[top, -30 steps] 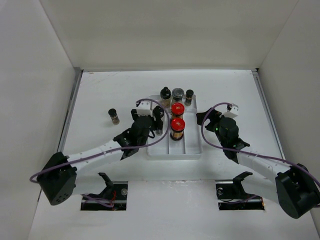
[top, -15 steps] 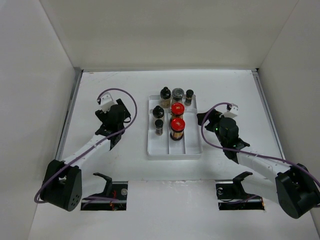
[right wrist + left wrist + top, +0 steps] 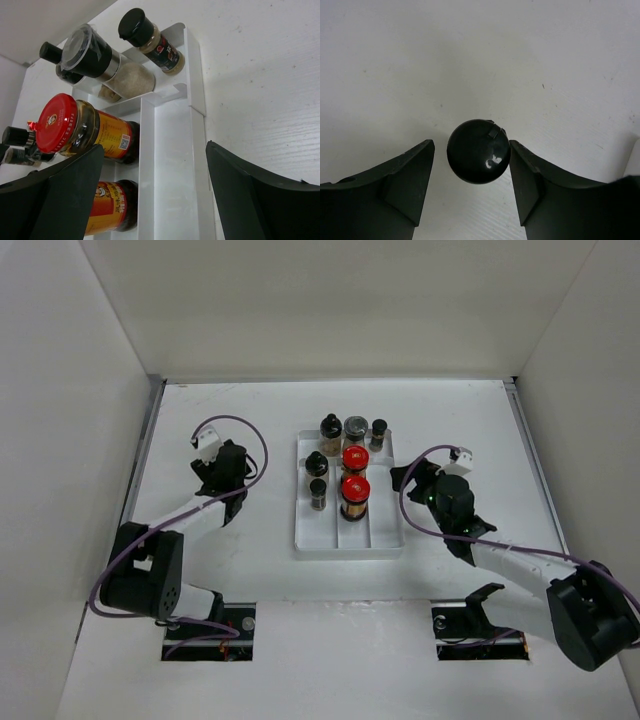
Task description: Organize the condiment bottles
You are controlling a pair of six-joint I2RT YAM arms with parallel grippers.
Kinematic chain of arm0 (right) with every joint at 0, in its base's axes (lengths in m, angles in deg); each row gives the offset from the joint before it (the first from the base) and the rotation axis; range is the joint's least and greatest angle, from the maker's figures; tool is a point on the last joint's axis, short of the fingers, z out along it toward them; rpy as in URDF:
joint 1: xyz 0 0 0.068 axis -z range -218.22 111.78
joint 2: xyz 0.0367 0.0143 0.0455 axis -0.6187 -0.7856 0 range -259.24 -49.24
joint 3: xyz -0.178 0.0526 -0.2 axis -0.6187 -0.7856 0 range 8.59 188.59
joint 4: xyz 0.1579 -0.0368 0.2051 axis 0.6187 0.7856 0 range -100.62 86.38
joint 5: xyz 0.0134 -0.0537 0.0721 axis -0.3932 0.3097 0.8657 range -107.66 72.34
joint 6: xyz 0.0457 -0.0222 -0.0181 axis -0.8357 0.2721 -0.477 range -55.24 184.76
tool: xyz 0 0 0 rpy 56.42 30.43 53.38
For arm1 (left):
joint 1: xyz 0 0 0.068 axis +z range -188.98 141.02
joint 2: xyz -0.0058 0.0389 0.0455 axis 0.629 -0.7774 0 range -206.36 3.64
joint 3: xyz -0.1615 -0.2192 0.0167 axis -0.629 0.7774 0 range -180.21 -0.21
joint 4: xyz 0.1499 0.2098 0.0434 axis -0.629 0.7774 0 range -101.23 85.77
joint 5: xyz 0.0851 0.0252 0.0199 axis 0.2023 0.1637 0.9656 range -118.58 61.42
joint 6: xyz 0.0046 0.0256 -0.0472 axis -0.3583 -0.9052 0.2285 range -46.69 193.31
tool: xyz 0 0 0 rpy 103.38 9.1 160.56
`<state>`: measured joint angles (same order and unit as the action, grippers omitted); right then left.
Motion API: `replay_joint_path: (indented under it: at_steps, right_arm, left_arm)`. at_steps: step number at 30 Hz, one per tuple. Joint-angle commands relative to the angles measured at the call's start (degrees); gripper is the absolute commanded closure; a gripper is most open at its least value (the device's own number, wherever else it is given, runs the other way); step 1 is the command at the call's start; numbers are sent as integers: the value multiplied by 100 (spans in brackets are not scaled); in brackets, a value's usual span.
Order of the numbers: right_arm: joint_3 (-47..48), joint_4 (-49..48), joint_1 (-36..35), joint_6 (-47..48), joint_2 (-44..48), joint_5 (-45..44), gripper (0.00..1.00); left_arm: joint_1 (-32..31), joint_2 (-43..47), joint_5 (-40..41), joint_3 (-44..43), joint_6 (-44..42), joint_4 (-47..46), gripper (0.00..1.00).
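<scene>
Left pincer (image 3: 471,150) stands apart around the stray black-capped bottle (image 3: 478,157), alone on the worktop (image 3: 470,50) left of the tray (image 3: 350,551) w/ the other bottles (image 3: 354,485). The cap sits nearly against one finger, so an off-centre squeeze could tip it. Top view hides that bottle under the wrist and only the left wrist cam shows it; right pincer (image 3: 154,150) gapes empty by the tray.

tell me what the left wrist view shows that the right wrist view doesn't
Only left wrist: a lone black-capped jar from above, standing on the white table between the left end effector's open fingers. Only right wrist: the white tray holding two amber jars, a grey-lidded jar and a small black-capped jar, ahead of the empty right end effector. Both: the table and dark fingers spread apart.
</scene>
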<state>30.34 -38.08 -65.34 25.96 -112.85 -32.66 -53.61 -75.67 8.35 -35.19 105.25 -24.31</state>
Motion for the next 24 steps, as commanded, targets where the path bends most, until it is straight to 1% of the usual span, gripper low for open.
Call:
replay_joint_path:
  at_steps: [1,2,3,5,7,11,15,20,22,24]
  right_arm:
    - [259,-347,-79,22,-19,94,10]
    - [259,-347,-79,22,-11,94,10]
    - [250,-347,-79,22,-2,94,10]
    - [250,-347,-79,31,7,94,10]
    - [259,-347,-79,31,7,94,10]
    - [250,-347,-79,31,7,94,10]
    - [259,-347,-79,31,-2,77,10]
    - [232,-347,-79,22,16,77,10]
    - [232,-347,-79,31,51,42,10]
    - [215,-330,-79,31,77,33,9]
  left_arm:
    - [53,-102,-28,-325,22,-494,44]
    - [53,-155,-28,-360,14,-511,50]
    - [62,-181,-28,-369,14,-520,53]
    - [36,-155,-28,-352,14,-520,65]
    - [-35,37,-28,-308,-4,-459,72]
    - [-412,765,-36,-150,-170,-152,74]
    - [-1079,1724,-89,-27,-276,630,74]
    - [-2221,2796,-370,220,-197,1447,74]
    - [-2670,3026,-475,237,-171,1589,74]
    - [-3109,3009,-668,141,-232,1651,74]
